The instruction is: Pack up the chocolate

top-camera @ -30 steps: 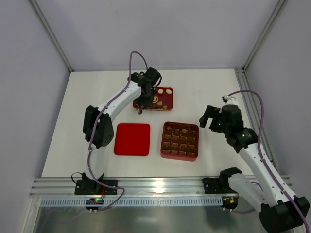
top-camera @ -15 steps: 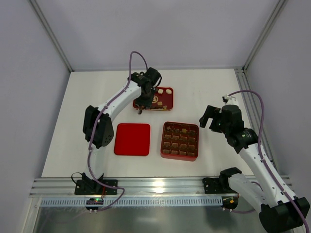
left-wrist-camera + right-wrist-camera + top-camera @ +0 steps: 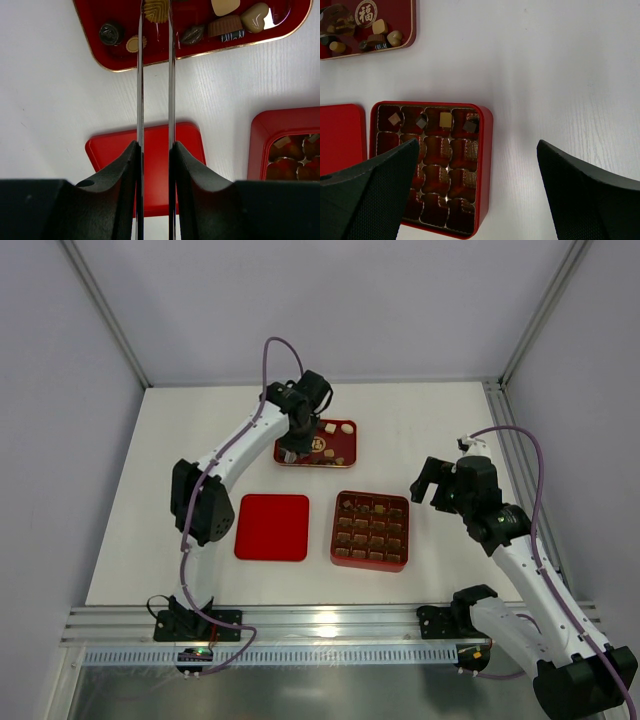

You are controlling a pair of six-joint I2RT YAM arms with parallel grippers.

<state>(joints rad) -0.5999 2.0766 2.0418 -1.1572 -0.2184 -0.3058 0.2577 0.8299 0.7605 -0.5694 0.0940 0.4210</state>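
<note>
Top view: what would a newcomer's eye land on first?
Three red squares on the white table: a gridded box at centre with only one row filled, its flat lid just left of it, and a tray of loose chocolates at the far side. The left gripper hangs over that tray, a tan ridged chocolate between its thin fingertips.

One bench point(image 3: 150, 490) carries three red things: one gridded box point(image 3: 486, 150) of sixteen compartments, four by four; one flat lid point(image 3: 271, 527); one gold-rimmed tray point(image 3: 120, 57). Of the chocolate point(image 3: 445, 119), four pieces sit in the box, one to a compartment, all in a single row; eight loose pieces show in the tray from the left wrist (its far part is cut off there, so that count is partial). There are two arms, the left arm point(image 3: 235, 445) and the right arm point(image 3: 525, 560).
</note>
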